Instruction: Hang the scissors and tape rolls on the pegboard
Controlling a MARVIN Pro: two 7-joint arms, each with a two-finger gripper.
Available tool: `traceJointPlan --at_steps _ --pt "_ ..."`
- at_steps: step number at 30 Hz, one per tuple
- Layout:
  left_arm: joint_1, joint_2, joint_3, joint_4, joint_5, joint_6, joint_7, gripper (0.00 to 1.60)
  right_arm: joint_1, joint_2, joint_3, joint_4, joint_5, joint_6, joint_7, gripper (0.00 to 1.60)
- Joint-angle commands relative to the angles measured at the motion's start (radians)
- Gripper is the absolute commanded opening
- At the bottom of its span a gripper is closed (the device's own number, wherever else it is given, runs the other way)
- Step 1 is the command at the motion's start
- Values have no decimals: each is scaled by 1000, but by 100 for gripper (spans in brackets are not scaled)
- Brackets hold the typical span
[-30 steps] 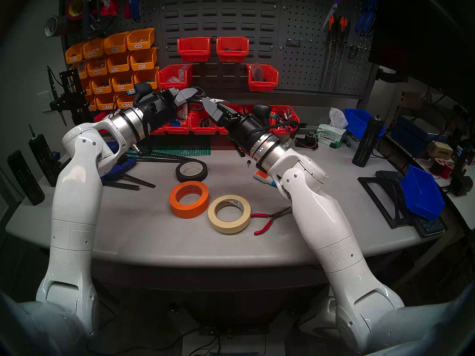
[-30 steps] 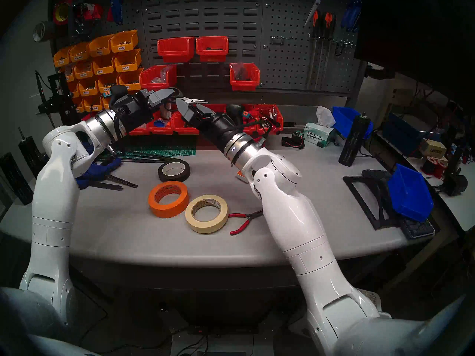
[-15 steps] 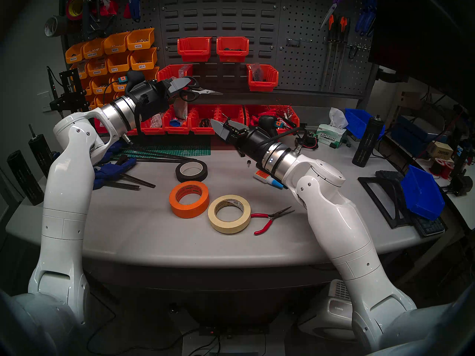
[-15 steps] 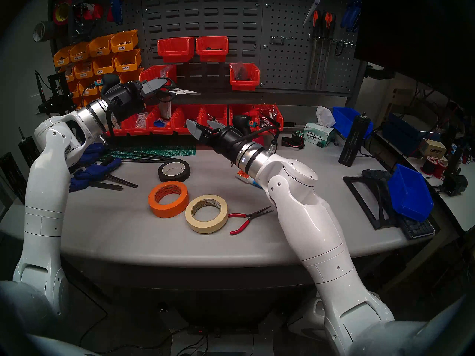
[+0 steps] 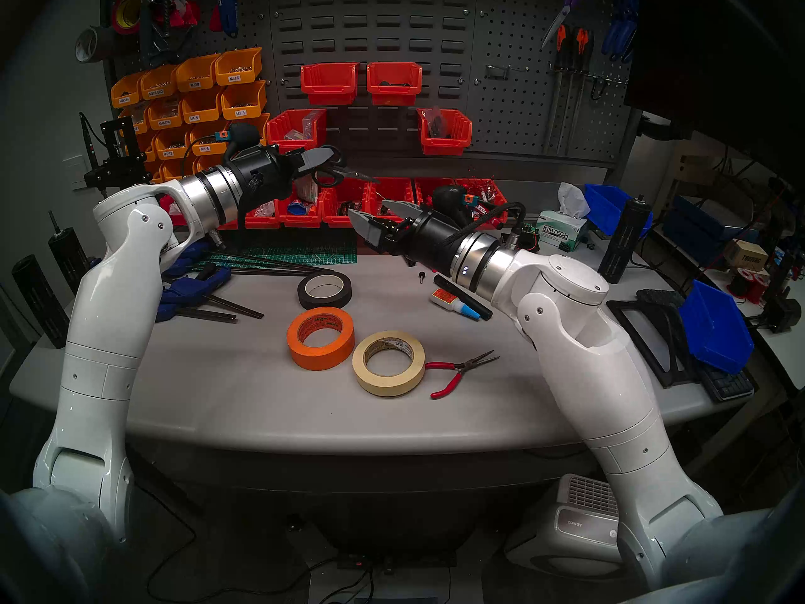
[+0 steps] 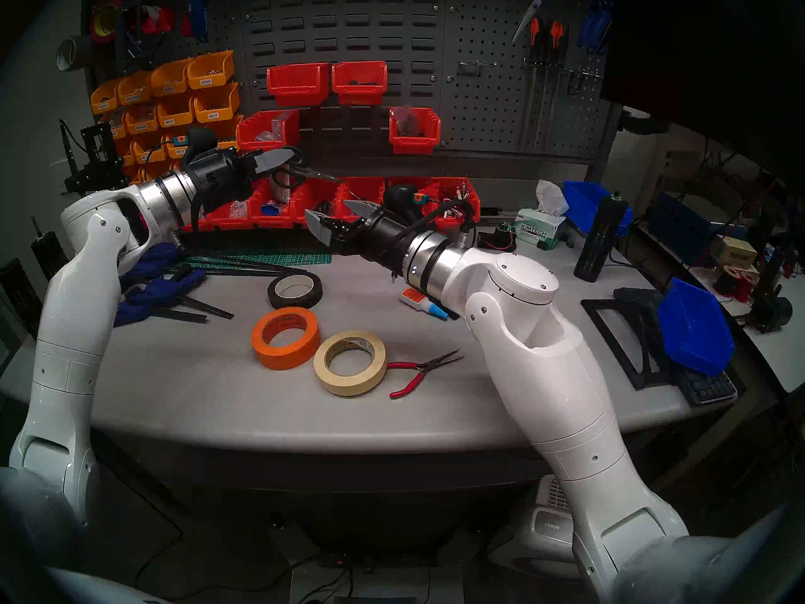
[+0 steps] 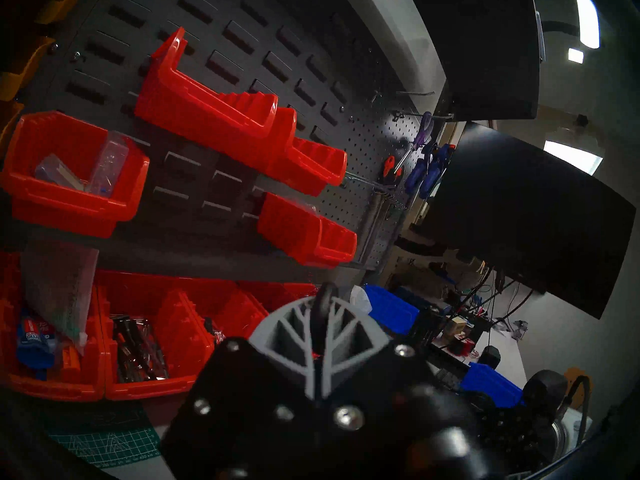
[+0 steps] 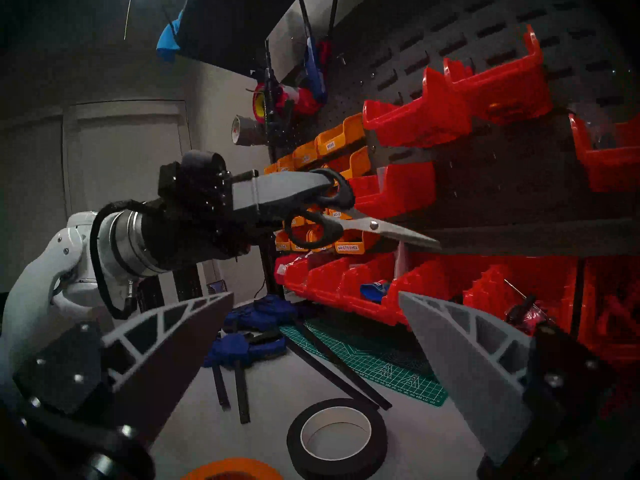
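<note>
My left gripper [image 5: 321, 157] is shut on one black loop handle of the small scissors [image 5: 344, 174]. It holds them in the air in front of the red bins, silver blades pointing right and slightly down. The right wrist view shows this grip from the side, with the scissors [image 8: 346, 223] clear. My right gripper [image 5: 369, 210] is open and empty, below and right of the blades. The orange tape roll [image 5: 320, 337] and the cream tape roll [image 5: 387, 362] lie flat and touching on the table. The pegboard [image 5: 514, 110] with wire hooks stands at the back right.
A black tape roll [image 5: 324, 289] lies behind the orange one. Red pliers [image 5: 457, 372] lie right of the cream roll, a glue bottle [image 5: 453, 304] under my right wrist. Red bins [image 5: 392, 193] line the back; the louvred panel [image 5: 370, 23] is above. Purple scissors [image 5: 566, 6] hang top right.
My right gripper has left the scissors' blades and dropped down and to the right, open. My left gripper kept the scissors, rose, then came down a little with the blades tilting down.
</note>
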Motion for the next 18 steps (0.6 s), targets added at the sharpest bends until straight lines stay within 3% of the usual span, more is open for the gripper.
traceJointPlan --at_steps 1,11,18 --pt "-55 58 -21 3 38 -36 -51 0 52 31 11 -60 -31 29 -8 160" --pt "-53 129 13 -17 111 -29 -144 0 131 63 -60 -52 -129 92 8 160" --pt "-55 157 36 -30 144 -32 -208 0 185 52 -91 -38 -167 110 14 160"
